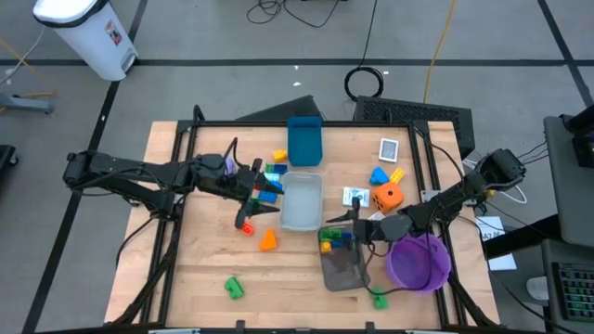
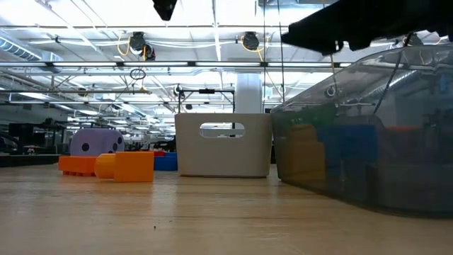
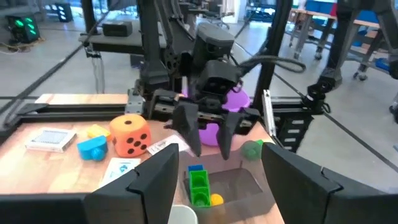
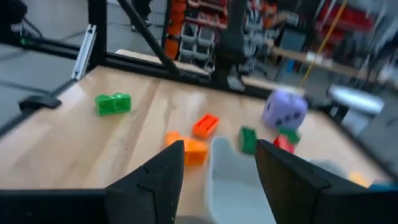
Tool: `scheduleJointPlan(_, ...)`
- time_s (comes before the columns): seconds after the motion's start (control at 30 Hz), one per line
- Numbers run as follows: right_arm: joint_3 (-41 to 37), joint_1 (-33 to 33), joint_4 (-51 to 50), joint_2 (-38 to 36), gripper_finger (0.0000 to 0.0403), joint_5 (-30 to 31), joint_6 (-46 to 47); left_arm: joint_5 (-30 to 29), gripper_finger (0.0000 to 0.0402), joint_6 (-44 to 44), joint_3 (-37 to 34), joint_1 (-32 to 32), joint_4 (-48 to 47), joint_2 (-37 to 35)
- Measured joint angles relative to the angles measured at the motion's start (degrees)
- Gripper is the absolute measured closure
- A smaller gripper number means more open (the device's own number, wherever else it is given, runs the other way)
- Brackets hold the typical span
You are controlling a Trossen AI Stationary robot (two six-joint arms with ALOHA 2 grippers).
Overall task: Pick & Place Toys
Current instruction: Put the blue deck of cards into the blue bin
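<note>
Two hands work the desk. The right hand (image 1: 355,225), fingers apart and empty, hovers over the dark tray (image 1: 345,267), green brick (image 3: 199,185) directly beneath. The left hand (image 1: 252,190), fingers apart and empty, has the orange brick (image 1: 267,240) just below it.

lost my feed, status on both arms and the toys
Left gripper open, empty, by the pale tray. Right gripper open, empty over dark tray; bricks inside. Orange die still out.
</note>
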Motion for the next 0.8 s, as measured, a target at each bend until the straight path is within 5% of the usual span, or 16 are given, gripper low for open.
scheduleJointPlan(0.23, 0.0, 0.0, 3.7, 0.0, 0.0219, 0.0, -4.3, -6.2, 0.0165, 0.0, 0.0, 0.0, 1.0, 0.7)
scheduleJointPlan(0.63, 0.0, 0.0, 4.5, 0.0, 0.0218, 0.0, -0.9, -5.7, 0.0165, 3.5, 0.0, -4.8, 20.0, 10.2)
scheduleJointPlan(0.8, 0.0, 0.0, 4.5, 0.0, 0.0219, 0.0, -0.9, -5.8, 0.0165, 4.1, 0.0, -8.2, 20.7, 10.7)
